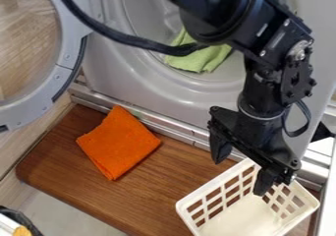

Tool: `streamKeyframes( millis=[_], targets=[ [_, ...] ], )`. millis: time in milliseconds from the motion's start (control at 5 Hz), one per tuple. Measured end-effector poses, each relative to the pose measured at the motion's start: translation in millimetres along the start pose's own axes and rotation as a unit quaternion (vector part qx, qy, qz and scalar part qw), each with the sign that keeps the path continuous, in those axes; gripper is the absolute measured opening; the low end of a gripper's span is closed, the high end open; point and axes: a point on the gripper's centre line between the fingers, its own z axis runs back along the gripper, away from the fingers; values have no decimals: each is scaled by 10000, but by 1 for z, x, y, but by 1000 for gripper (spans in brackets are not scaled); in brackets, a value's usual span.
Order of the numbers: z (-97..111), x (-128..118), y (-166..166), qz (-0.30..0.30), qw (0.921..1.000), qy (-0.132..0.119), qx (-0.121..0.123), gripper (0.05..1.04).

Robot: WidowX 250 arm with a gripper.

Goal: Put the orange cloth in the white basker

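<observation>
The gripper (240, 173) hangs at the right, its two fingers spread apart with nothing between them. One fingertip is over the wooden board and the other is over the back part of the white basket (209, 191). That basket stands at the lower right, its latticed walls and pale floor visible. Left of centre, the orange cloth (119, 142) lies folded flat on the brown wooden board, well to the left of the gripper and apart from the basket.
A washing machine (157, 97) stands behind the board, its round door (66, 48) swung out at the left. A green cloth (200, 58) hangs in the drum opening. A black cable loops across the top. Metal rails run behind the basket.
</observation>
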Motion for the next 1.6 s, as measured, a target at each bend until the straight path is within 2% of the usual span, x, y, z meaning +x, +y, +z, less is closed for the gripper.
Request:
streamKeyframes(
  millis=[200,400,600,800,1000,1200,1400,1600],
  targets=[
    [-6,-5,1,2,9999,136,25,1001],
    [5,-7,15,-40,9999,59,117,1001],
    [20,-10,46,-103,9994,-238,220,1001],
    [12,-26,95,-54,9988,-421,246,1001],
    [-15,-39,136,111,9989,-439,109,1000],
    [-47,-53,160,317,9992,-254,10,1001],
    [-67,-64,185,496,9987,-84,27,1000],
    [-78,-70,199,556,9980,123,263,1001]
  ],
)
